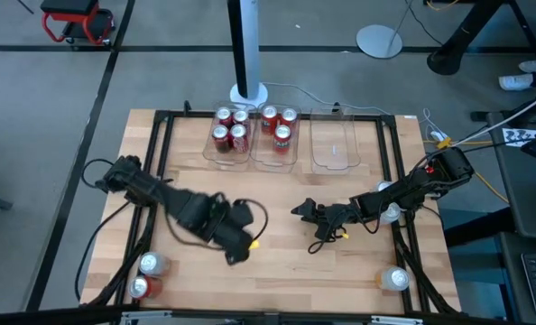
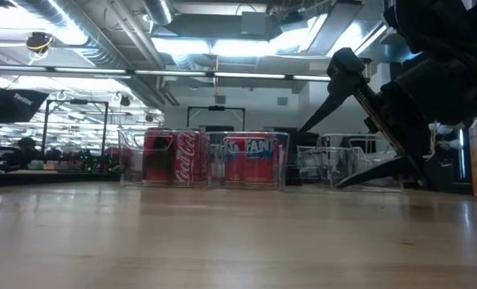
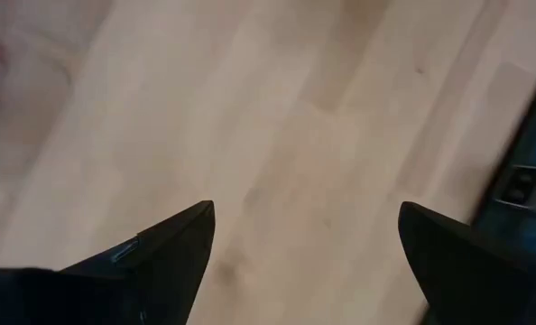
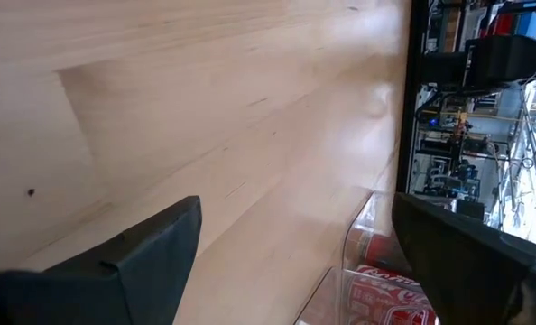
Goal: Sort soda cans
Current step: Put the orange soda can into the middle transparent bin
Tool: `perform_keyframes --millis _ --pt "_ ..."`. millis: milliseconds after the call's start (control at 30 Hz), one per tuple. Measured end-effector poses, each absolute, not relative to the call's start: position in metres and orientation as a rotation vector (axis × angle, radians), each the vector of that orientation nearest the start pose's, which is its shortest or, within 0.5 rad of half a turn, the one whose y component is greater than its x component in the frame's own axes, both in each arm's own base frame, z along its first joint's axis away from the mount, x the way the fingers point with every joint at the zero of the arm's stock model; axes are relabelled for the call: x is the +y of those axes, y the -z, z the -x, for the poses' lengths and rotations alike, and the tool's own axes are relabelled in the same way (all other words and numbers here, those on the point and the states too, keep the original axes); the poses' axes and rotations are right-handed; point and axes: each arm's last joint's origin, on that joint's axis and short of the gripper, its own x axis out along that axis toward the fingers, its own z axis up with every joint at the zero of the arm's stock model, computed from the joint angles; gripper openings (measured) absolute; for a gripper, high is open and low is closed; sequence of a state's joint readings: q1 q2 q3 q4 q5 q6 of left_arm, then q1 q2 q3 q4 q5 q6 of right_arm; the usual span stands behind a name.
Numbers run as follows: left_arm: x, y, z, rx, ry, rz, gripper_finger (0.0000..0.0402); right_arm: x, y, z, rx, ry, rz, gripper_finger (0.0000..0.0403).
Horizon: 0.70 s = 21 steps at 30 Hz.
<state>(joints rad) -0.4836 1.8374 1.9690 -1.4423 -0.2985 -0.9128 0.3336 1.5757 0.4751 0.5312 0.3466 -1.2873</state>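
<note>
In bins (image 1: 331, 158): seven soda cans (image 1: 221, 135).

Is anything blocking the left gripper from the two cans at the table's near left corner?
Nothing visible. The left gripper is open over bare wood, and only open table lies between it and the two cans.

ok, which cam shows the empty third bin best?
High view: the empty bin shows whole from above, rightmost of the three, nothing inside. Low view shows only its clear wall, partly behind an arm. Left wrist misses it; right wrist catches a can-filled bin instead.
</note>
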Motion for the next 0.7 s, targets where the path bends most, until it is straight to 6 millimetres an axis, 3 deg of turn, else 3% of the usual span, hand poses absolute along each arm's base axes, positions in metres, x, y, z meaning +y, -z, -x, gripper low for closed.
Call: perform_keyframes --millis 400,700 --pt "-0.224 -0.356 -0.263 1.164 -0.509 0.625 0.0336 0.079 -0.125 -0.254 0.455 -0.380 1.418 0.0363" --pt "-0.254 -0.354 -0.222 1.212 -0.669 0.803 0.0336 0.079 -0.125 -0.254 0.455 -0.379 1.377 0.0363"
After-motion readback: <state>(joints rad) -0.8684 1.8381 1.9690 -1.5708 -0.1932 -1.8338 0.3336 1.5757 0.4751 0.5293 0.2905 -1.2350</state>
